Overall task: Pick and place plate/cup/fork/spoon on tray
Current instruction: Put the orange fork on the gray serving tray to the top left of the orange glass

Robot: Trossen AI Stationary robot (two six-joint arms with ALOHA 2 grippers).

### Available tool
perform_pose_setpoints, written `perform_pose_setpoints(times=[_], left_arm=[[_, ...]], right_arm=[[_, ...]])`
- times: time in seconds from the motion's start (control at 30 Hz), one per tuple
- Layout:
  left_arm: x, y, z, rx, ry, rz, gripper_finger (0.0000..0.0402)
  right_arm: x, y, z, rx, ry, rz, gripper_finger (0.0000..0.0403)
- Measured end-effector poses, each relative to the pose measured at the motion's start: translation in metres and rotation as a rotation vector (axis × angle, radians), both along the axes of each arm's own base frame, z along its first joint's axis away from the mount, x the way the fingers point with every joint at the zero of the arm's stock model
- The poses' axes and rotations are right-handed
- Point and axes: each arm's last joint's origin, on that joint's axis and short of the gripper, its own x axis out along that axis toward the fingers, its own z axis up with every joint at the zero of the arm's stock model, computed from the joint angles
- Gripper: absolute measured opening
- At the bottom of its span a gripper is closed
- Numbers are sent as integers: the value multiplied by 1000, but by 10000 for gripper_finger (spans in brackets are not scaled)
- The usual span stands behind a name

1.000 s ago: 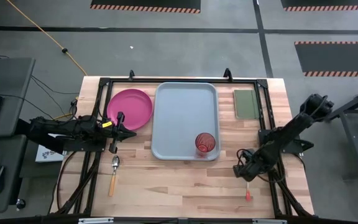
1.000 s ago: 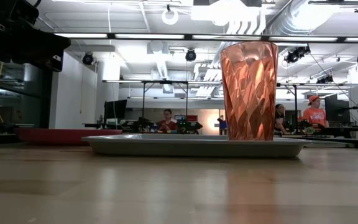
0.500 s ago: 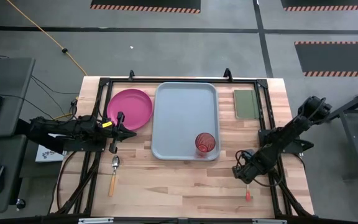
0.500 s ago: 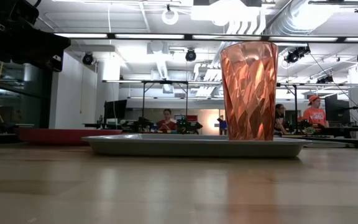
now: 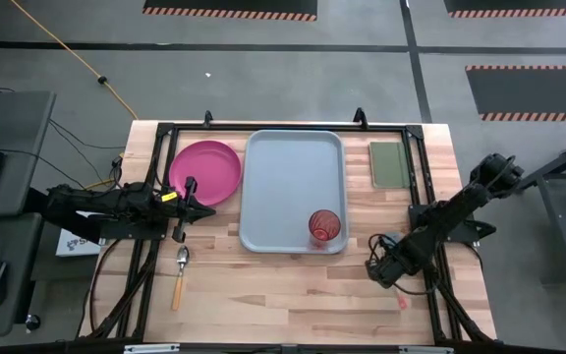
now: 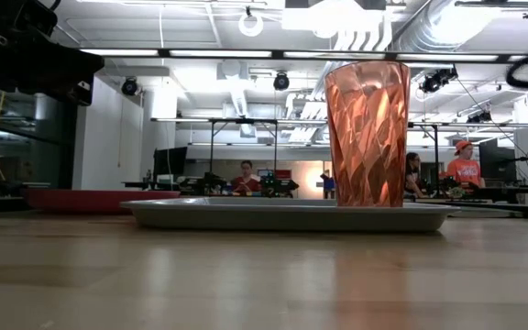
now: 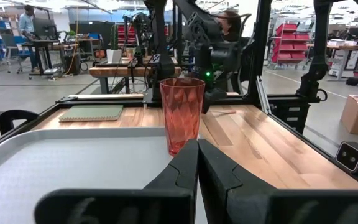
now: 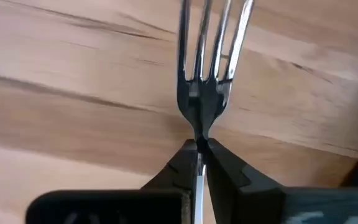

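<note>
My right gripper [image 5: 377,268] is near the table's right front, shut on the fork [image 8: 211,68], whose red handle end [image 5: 401,302] shows beyond it. My left gripper [image 7: 197,155] is shut on nothing and hovers at the tray's left edge, pointing toward the cup [image 7: 182,112]. The cup [image 5: 325,226] stands upright in the near right corner of the grey-blue tray [image 5: 283,167]. The pink plate [image 5: 204,172] lies on the table left of the tray. In front of the plate lies the spoon [image 5: 179,273], bowl toward the far edge. My right gripper pinches the fork's metal neck [image 8: 199,134], just behind the tines, between its two fingertips. The fingers point almost straight down. The tines stick out past the fingertips over the wood. I cannot tell whether the fork is clear of the table.
A dark green pad [image 5: 389,162] lies at the far right of the table. Black frame rails [image 5: 421,197] run along the table's sides. Bare wood stretches in front of the tray. People sit at benches in the room behind the table.
My right gripper has shut on the fork and shifted slightly toward the table's far edge. The fork's red handle end has moved a little toward the right and far edges.
</note>
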Motion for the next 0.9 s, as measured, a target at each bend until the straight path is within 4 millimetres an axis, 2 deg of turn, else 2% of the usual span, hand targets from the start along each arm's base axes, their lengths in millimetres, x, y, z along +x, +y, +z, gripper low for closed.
perform_pose_setpoints(times=[0.23,0.4,0.63,0.9], left_arm=[[0,0,0,0,0,0,1],[0,0,0,0,0,0,1],[0,0,0,0,0,0,1],[0,0,0,0,0,0,1]], right_arm=[[14,-21,34,-106,-31,31,6],[15,-49,67,-240,14,50,3],[26,-96,117,-483,-63,77,3],[53,-162,158,-684,-151,221,3]])
